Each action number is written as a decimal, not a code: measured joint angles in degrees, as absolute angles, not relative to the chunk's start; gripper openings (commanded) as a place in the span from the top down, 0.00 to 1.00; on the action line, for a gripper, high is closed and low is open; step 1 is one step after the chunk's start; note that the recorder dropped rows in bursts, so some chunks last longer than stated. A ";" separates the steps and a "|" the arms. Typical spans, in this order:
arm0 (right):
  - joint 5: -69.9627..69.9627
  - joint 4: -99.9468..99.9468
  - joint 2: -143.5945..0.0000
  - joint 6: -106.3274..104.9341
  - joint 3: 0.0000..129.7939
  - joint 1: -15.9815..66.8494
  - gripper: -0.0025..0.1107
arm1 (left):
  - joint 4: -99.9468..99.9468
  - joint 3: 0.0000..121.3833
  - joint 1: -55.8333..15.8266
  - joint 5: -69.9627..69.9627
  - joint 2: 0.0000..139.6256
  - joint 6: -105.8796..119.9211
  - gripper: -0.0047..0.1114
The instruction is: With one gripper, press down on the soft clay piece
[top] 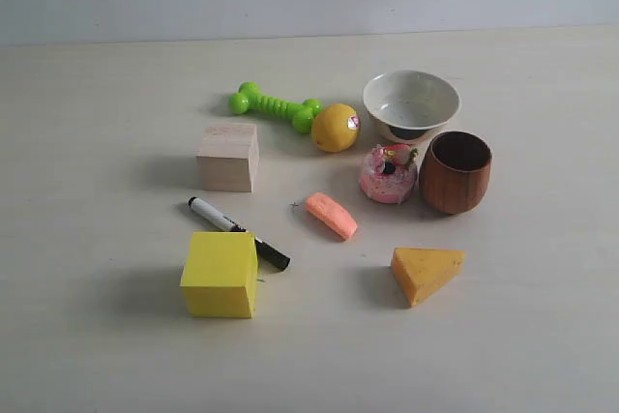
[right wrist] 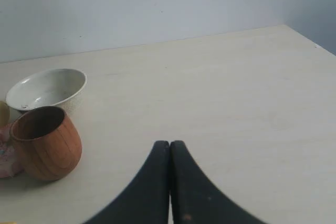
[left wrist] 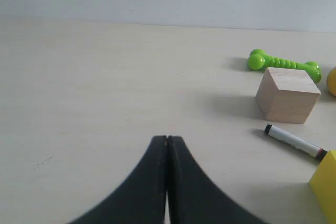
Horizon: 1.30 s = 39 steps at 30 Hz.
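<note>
The soft clay piece (top: 332, 215), a small salmon-orange slab, lies flat on the table near the middle of the exterior view, between the marker and the doughnut toy. No arm or gripper shows in that view. In the left wrist view my left gripper (left wrist: 167, 139) is shut, its black fingers pressed together over bare table, with nothing held. My right gripper (right wrist: 169, 143) is likewise shut and empty in the right wrist view, over bare table to the side of the wooden cup. The clay is out of both wrist views.
Around the clay stand a pale wooden block (top: 228, 156), yellow cube (top: 221, 275), black-and-white marker (top: 237, 232), green bone toy (top: 276, 105), yellow ball (top: 336, 128), white bowl (top: 411, 103), pink doughnut toy (top: 388, 173), brown wooden cup (top: 456, 172) and orange-yellow wedge (top: 427, 272).
</note>
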<state>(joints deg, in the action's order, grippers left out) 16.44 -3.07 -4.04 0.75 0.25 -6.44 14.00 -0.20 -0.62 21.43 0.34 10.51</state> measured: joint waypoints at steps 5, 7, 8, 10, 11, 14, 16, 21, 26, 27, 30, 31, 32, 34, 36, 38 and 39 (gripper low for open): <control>16.44 -3.07 -4.04 0.75 0.25 -6.44 0.98 | 14.00 -0.20 -0.62 21.43 0.34 10.51 0.96; 16.44 -3.07 -4.04 0.75 0.25 -6.44 0.98 | 14.00 -0.20 -0.62 21.43 0.34 10.51 0.96; 16.44 -3.07 -4.04 0.75 0.25 -6.44 0.98 | 14.00 -0.20 -0.62 21.43 0.34 10.51 0.96; 16.44 -3.07 -4.04 0.75 0.25 -6.44 0.98 | 14.00 -0.20 -0.62 21.43 0.34 10.51 0.96; 16.44 -3.07 -4.04 0.75 0.25 -6.44 0.98 | 14.00 -0.20 -0.62 21.43 0.34 10.51 0.96; 16.44 -3.07 -4.04 0.75 0.25 -6.44 0.98 | 14.00 -0.20 -0.62 21.43 0.34 10.51 0.96; 16.44 -3.07 -4.04 0.75 0.25 -6.44 0.98 | 14.00 -0.20 -0.62 21.43 0.34 10.51 0.96; 16.44 -3.07 -4.04 0.75 0.25 -6.44 0.98 | 14.00 -0.20 -0.62 21.43 0.34 10.51 0.96; 16.44 -3.07 -4.04 0.75 0.25 -6.44 0.98 | 14.00 -0.20 -0.62 21.43 0.34 10.51 0.96; 16.44 -3.07 -4.04 0.75 0.25 -6.44 0.98 | 14.00 -0.20 -0.62 21.43 0.34 10.51 0.96; 16.44 -3.07 -4.04 0.75 0.25 -6.44 0.98 | 14.00 -0.20 -0.62 21.43 0.34 10.51 0.96; 16.44 -3.07 -4.04 0.75 0.25 -6.44 0.98 | 14.00 -0.20 -0.62 21.43 0.34 10.51 0.96; 16.44 -3.07 -4.04 0.75 0.25 -6.44 0.98 | 14.00 -0.20 -0.62 21.43 0.34 10.51 0.96; 15.59 -3.07 -4.04 0.75 0.25 -6.44 0.98 | 14.00 -0.20 -0.62 21.43 0.34 10.51 0.96; 12.99 -3.07 -4.04 0.75 0.25 -6.44 0.98 | 14.00 -0.20 -0.62 21.43 0.34 10.51 0.96; 9.53 -3.07 -4.04 0.75 0.25 -6.44 0.98 | 14.00 -0.20 -0.62 21.43 0.34 10.51 0.96; 7.23 -3.07 -4.04 0.75 0.25 -6.44 0.98 | 14.00 -0.20 -0.62 21.43 0.34 10.51 0.96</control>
